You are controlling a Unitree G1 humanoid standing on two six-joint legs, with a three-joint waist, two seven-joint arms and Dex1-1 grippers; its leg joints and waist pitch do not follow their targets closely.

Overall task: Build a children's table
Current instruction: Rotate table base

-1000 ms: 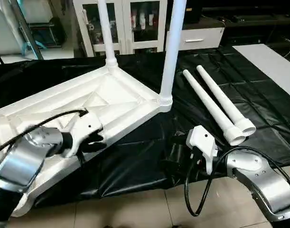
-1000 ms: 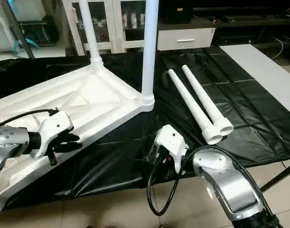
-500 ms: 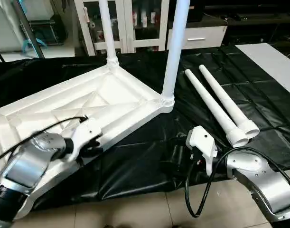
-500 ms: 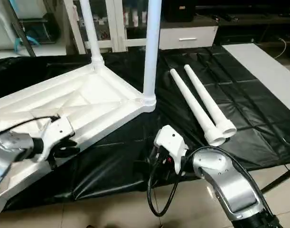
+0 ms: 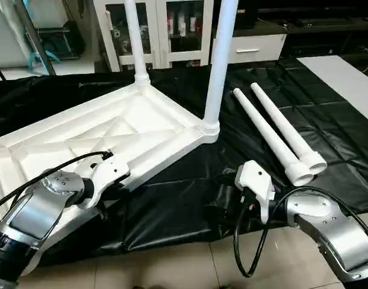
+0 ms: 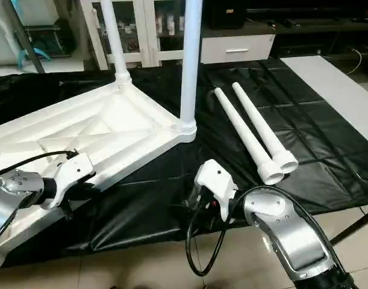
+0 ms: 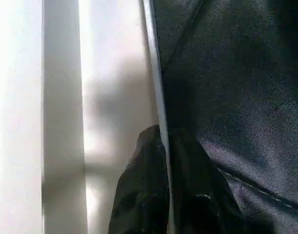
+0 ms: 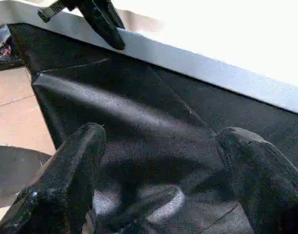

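The table top (image 5: 111,129) lay upside down on the black cloth (image 5: 171,205), two legs (image 5: 215,60) fitted, two loose legs (image 5: 274,135) waiting. The left gripper (image 7: 161,185) pinched its rim; the right gripper (image 8: 158,185) gaped empty.

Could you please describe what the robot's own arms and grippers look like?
Both forearms are rounded brushed silver. Each ends in a white plastic housing, with a black cable looping off it. The left gripper and right gripper have thick, blunt black fingers with a matt surface.
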